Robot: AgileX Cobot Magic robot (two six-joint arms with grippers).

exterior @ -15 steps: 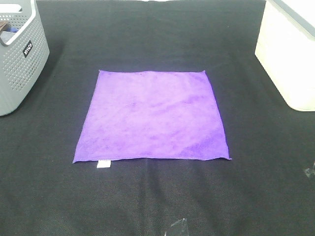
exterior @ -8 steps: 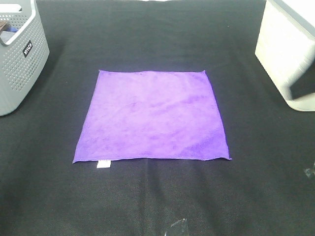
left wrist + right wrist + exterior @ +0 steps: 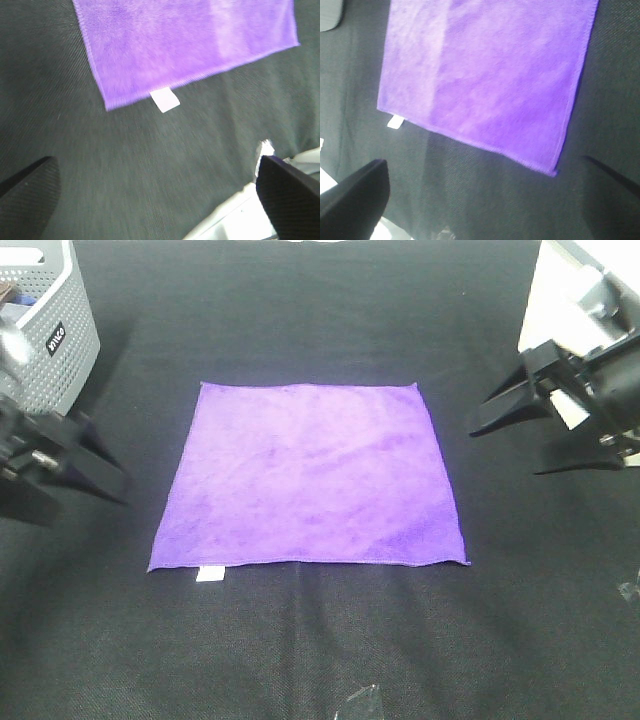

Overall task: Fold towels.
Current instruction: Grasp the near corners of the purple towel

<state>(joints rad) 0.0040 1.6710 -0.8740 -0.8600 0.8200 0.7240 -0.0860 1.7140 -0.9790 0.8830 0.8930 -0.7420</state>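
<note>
The purple towel lies flat and spread out on the black table, with its small white tag at the near left corner. My left gripper is open and empty, hovering just left of the towel's left edge. My right gripper is open and empty, hovering just right of the towel's right edge. The left wrist view shows the towel, its tag and the open left gripper. The right wrist view shows the towel, the tag and the open right gripper.
A grey perforated basket stands at the back left. A white bin stands at the back right, behind the right arm. Small clear plastic scraps lie at the front edge and the right edge.
Both arms have come into view from the sides, each with its gripper open beside the towel. The towel has not moved.
</note>
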